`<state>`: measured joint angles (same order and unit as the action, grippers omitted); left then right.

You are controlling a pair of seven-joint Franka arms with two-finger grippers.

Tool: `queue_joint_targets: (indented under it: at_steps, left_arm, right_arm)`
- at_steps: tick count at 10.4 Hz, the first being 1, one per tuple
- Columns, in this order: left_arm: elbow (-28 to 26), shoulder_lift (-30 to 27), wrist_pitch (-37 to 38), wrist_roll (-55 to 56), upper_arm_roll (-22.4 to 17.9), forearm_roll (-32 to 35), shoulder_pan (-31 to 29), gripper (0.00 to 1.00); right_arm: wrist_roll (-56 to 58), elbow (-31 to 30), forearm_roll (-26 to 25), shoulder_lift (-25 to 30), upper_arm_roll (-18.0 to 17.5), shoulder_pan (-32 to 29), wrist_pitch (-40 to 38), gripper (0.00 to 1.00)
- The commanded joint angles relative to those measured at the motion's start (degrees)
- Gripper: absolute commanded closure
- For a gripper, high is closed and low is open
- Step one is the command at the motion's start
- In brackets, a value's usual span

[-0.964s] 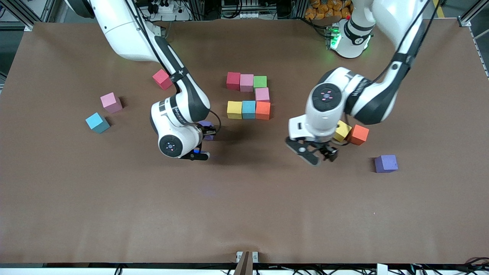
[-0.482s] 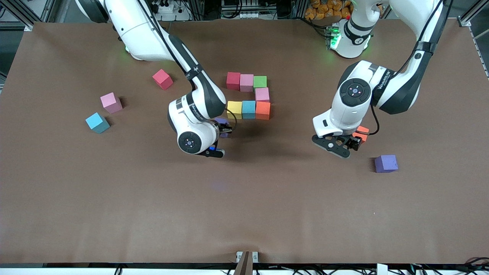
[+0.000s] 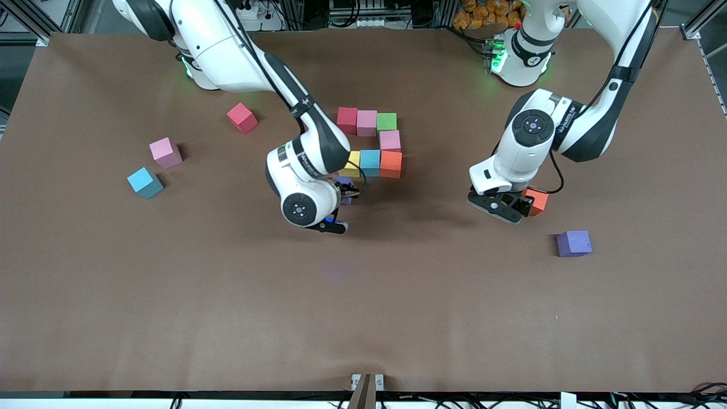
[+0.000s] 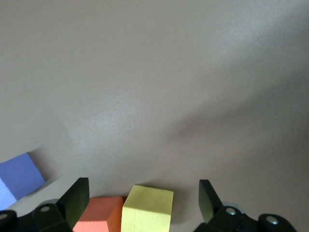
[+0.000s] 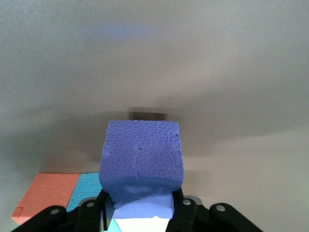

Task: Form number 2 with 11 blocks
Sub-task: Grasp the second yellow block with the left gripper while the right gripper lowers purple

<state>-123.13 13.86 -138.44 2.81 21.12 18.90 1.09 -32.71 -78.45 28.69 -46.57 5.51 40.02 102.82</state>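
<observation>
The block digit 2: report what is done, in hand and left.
Done: seven matte cubes form the top rows. In hand: the right hand is shut on a purple cube beside the yellow cube; the open left hand hovers empty near a loose yellow cube. Left: the lower rows.
</observation>
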Motion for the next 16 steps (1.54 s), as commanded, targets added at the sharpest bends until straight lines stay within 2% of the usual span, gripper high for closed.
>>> queue_joint_targets:
  at_steps: [1,3,6,10,14,16]
  left_arm:
    - [-3.9,-2.0,-3.8,0.5,0.0,-1.1,-0.3,0.0]
    - [-6.6,-1.8,-7.1,0.1,-0.7,-1.1,-0.4,0.0]
    - [-7.9,-1.4,-7.8,-0.6,-2.7,-1.1,-0.4,0.0]
    - [-9.6,0.9,-13.1,-1.3,-3.5,-1.0,-0.4,0.0]
    - [-9.8,1.9,-13.5,-9.3,-4.3,-1.1,-2.1,0.0]
    - [-10.0,2.6,-13.6,-9.4,-4.5,-1.1,-2.1,0.0]
  right_arm:
    - [-1.4,3.2,-0.4,-2.4,0.5,1.9,-1.2,1.0]
    - [-1.3,3.2,-3.5,-2.4,0.5,2.6,-1.9,1.0]
    - [-1.4,3.2,-4.6,-2.4,0.5,3.0,-3.4,1.0]
    - [-1.5,3.2,-4.6,-2.4,0.5,3.4,-3.4,1.0]
    - [-1.4,3.2,-4.6,-2.4,0.5,3.5,-3.3,1.0]
    - [-1.2,3.1,-4.7,-2.4,0.5,4.2,-3.3,1.0]
